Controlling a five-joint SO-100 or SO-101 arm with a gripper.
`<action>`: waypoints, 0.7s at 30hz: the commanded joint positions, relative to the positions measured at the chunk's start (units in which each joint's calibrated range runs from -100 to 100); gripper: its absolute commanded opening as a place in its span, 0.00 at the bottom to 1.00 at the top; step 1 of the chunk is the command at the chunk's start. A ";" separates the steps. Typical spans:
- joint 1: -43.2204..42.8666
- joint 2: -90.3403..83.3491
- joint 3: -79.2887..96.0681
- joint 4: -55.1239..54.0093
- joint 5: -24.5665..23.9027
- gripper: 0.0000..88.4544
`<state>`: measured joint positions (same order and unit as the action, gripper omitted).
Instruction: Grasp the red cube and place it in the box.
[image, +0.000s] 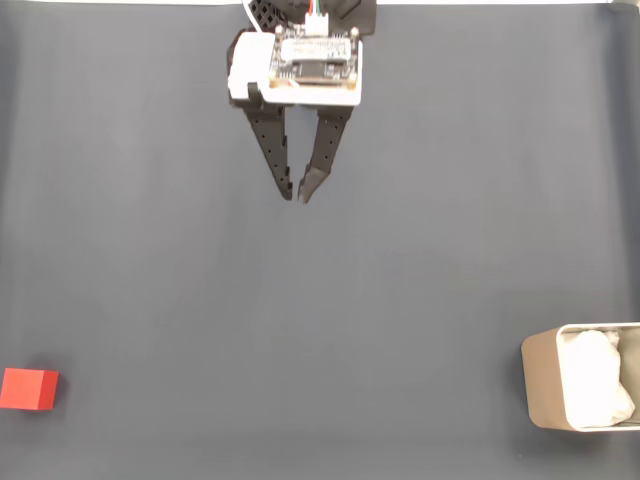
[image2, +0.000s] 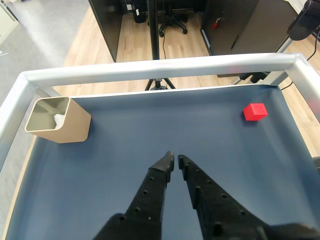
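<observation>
Dark blue-grey mat across the whole fixed view, seen from straight above; in the wrist view, framed by a silver rail along the far side and both flanks. Beyond that rail, only from the wrist camera: wood floor, a black tripod, dark cabinets.

Box at the lower right edge of the fixed view, partly cut off by the frame, white padding visible inside. From the wrist camera, at far left near the rail corner, upright, beige outer wall and open top visible, a bit of white at the bottom.

Gripper at top centre of the fixed view, under a white mount with a circuit board, pointing down the picture. 2 black fingers fully closed, nothing between them. Same in the wrist view: closed, above bare mat.

Cube at the lower left edge of the fixed view, flat on the mat, well apart from gripper and box. In the wrist view, at far right, near the rail.
</observation>
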<state>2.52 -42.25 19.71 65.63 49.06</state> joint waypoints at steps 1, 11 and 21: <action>2.31 2.65 -5.29 0.19 0.20 0.00; 10.55 12.44 -12.96 -2.60 0.63 0.00; 17.65 23.27 -20.71 -7.52 1.37 0.00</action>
<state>18.18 -20.71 3.62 59.98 49.99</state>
